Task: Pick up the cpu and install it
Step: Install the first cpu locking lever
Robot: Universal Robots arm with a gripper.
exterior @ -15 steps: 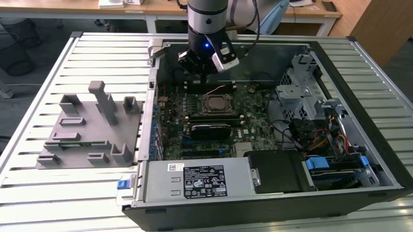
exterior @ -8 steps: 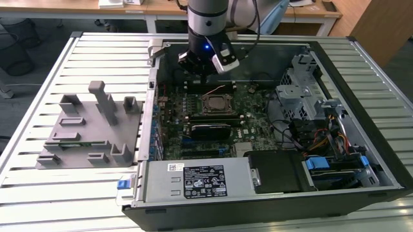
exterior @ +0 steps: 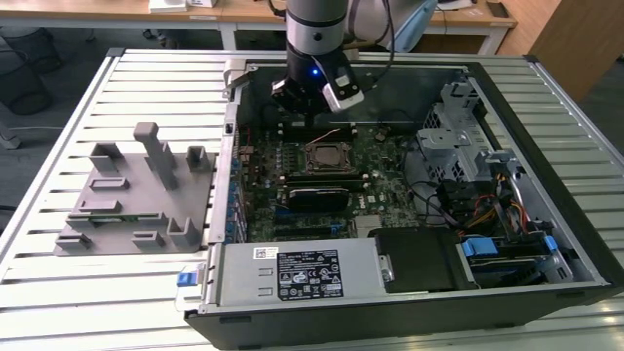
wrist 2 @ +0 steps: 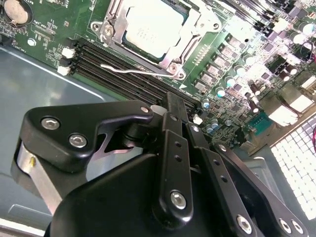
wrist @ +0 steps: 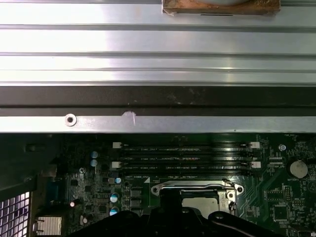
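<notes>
In the second wrist view the claw (wrist 2: pixel 170 106) has its fingers drawn together with nothing between them, and just beyond it the cpu (wrist 2: pixel 150 27) already lies flat in the socket (wrist 2: pixel 170 61) on the motherboard (wrist 2: pixel 44 24), so by my reading the placing is done. The open computer case (exterior: pixel 410 311) rests on a slatted metal tabletop (exterior: pixel 58 131) beside a grey fixture block (exterior: pixel 131 194). Wooden desks (exterior: pixel 244 11) stand further back.
</notes>
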